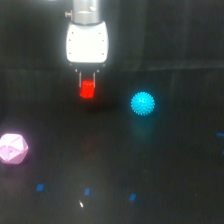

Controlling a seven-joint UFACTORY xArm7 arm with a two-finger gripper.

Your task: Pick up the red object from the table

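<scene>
The red object point(87, 90), a small bright red cylinder, stands upright between the two thin fingers point(79, 78) of my gripper point(87, 83), just below the white gripper body. The fingers press on its upper sides, so the gripper is shut on it. A faint reddish glow shows on the black table point(165, 165) well below the cylinder. I cannot tell for sure whether its base touches the surface.
A cyan spiky ball point(143, 103) lies toward the exterior view's right of the red object, about a hand's width away. A pink faceted polyhedron point(12, 148) sits at the exterior view's left edge. Small blue specks point(87, 191) dot the front of the table.
</scene>
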